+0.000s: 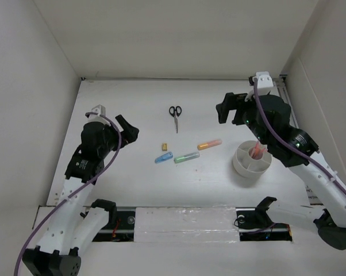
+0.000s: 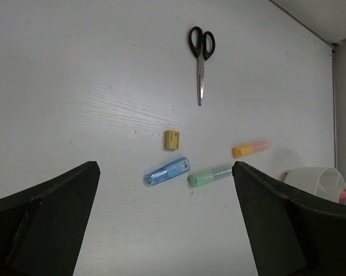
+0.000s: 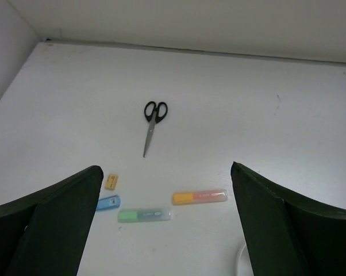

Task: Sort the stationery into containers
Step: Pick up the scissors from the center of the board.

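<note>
Risk: round markers (image 1: 186, 157) roll if pinched off-centre, and we judge the right tool (image 3: 165, 168) could clip the cup (image 1: 236, 165) holding pens (image 1: 257, 151). Both it and the left tool (image 1: 114, 119) gape empty. Markers and scissors (image 1: 175, 113) lie loose mid-bench (image 1: 133, 190).

White counter (image 1: 144, 184), faint wood grain. Plain pale walls (image 1: 179, 34) enclose it on three sides. Light even, shadows soft.

Your left arm (image 1: 81, 169) rises from its base and bends forward; your left pincer (image 1: 129, 130) stands spread wide, holding nothing. Your right arm (image 1: 311, 167) reaches farther out, and your right pincer (image 1: 230, 111) points leftward, jaws wide apart and empty.
</note>
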Action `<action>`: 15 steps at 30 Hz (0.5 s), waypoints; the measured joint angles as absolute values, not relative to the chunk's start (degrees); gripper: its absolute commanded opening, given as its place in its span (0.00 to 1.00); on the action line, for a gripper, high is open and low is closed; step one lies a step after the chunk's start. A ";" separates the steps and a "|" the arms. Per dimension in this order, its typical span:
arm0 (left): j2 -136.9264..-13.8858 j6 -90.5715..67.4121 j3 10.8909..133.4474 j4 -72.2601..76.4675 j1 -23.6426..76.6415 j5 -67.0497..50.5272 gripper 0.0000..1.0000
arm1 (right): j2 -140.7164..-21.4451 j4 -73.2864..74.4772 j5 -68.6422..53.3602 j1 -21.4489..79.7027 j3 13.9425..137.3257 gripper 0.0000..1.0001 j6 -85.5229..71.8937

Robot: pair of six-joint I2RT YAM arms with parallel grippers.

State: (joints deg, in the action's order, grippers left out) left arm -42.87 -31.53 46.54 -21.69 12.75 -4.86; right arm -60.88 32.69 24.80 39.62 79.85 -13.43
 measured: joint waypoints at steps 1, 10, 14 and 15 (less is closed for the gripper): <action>-44.23 -32.01 46.92 -21.96 12.75 -4.34 1.00 | -59.92 32.69 23.53 39.86 79.61 0.99 -13.26; -76.29 -34.81 66.02 -20.62 12.75 -4.08 1.00 | -52.82 34.85 20.60 43.00 80.99 0.99 -13.72; -89.30 -35.44 75.92 -20.71 12.75 -4.64 1.00 | -52.18 36.23 19.62 43.22 80.75 0.99 -13.93; -92.47 -35.44 79.24 -21.32 12.75 -5.04 1.00 | -51.88 36.47 18.96 43.22 80.36 0.99 -13.93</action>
State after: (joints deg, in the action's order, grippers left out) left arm -92.47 -35.44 79.24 -21.32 12.75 -5.04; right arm -51.88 36.47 18.96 43.22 80.36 -13.93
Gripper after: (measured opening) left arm 0.997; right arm 0.992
